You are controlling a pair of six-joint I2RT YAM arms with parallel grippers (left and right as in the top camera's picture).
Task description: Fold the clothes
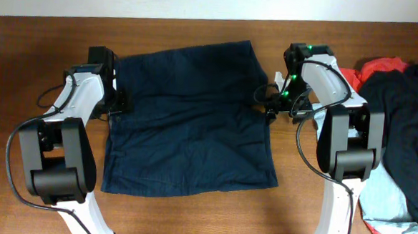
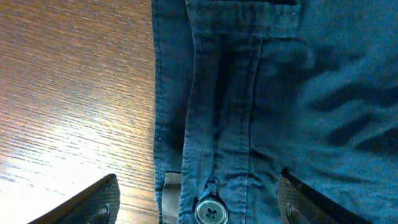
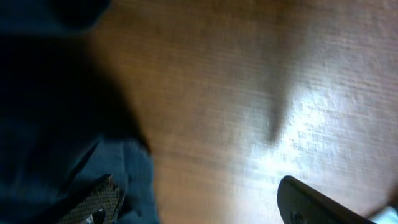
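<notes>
Brown wooden table (image 1: 189,216) under navy shorts (image 1: 191,116)

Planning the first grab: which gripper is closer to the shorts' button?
Left. The left gripper is open, straddling the button. The right gripper is open at the opposite edge of the shorts.

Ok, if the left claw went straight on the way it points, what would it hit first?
Probably the navy shorts: the open left claw straddles their buttoned edge, one finger over the table. How far off is unclear.
</notes>
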